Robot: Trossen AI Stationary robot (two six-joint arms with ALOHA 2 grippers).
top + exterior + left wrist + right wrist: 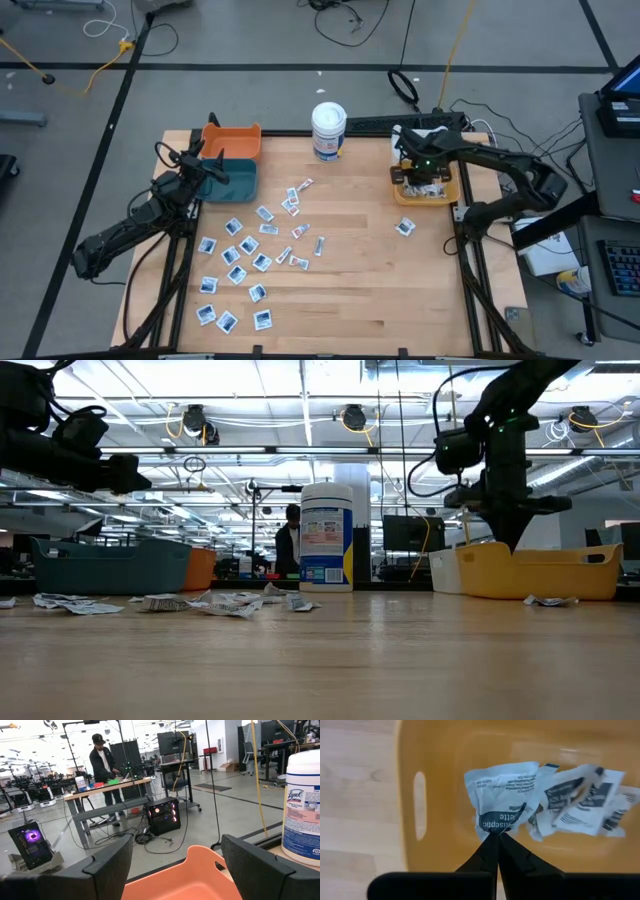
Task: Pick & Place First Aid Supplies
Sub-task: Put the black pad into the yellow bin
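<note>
"Lysol" on the white tub [303,805]; "antiseptic" on a packet [502,800].

Bright, even light from ceiling strip lamps [300,450]; soft shadows on table [360,270]. Yellow bin [440,795] a bit blurred close up w/ mild glare.

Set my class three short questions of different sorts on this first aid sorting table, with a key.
1. True or false: the right gripper is shut on a sachet above the yellow bin.
2. The left gripper hangs over which bins? A. orange and teal B. yellow C. white
3. Fill in: the tall white ___ stands at the table's far edge.

Key: 1 true; 2 A; 3 tub.
</note>
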